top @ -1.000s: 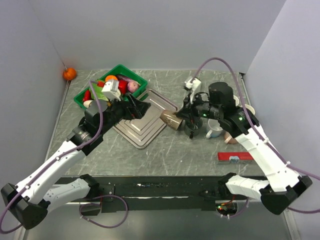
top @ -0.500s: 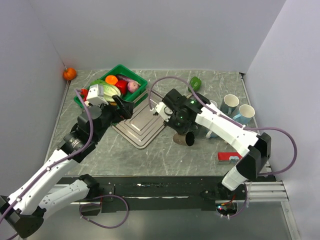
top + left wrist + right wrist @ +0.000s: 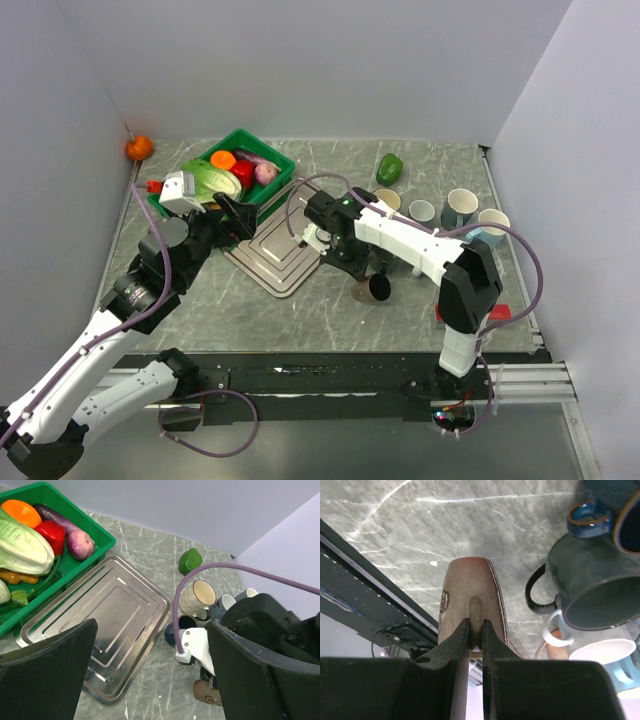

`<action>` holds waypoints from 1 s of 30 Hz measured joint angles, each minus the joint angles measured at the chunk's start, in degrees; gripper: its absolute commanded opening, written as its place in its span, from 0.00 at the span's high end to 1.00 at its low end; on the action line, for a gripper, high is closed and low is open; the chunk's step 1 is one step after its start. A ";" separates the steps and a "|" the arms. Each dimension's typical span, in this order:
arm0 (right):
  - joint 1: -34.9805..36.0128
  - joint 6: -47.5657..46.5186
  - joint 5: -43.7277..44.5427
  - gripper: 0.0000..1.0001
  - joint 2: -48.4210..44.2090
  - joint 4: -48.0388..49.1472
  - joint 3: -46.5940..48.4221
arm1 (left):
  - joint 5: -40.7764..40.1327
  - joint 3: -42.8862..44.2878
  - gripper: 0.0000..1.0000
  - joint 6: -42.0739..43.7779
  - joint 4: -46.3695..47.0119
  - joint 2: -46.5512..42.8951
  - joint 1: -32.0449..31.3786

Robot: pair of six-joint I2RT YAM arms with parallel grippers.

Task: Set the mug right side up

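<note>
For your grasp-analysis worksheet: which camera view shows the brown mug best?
Right wrist: the brown mug fills the centre, its handle pinched by the right gripper. Top external shows it small, below the arm; left wrist catches only a sliver at the bottom edge.

Top camera looks down from behind; both wrist cameras, nearer, also see the mug (image 3: 374,289).

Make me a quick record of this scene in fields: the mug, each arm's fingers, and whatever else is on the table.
mug: brown, on its side, not yet upright
right fingers: shut on the mug's handle
left fingers: open, empty, over the tray
bin: green, holds vegetables, beside the tray
other mugs: clustered at the right, openings up
pepper: green, loose, behind the other mugs
</note>
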 measured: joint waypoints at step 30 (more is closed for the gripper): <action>0.35 3.34 -0.22 0.53 12.59 -1.49 0.94 | 2.01 -3.32 0.04 0.17 1.44 -1.14 0.00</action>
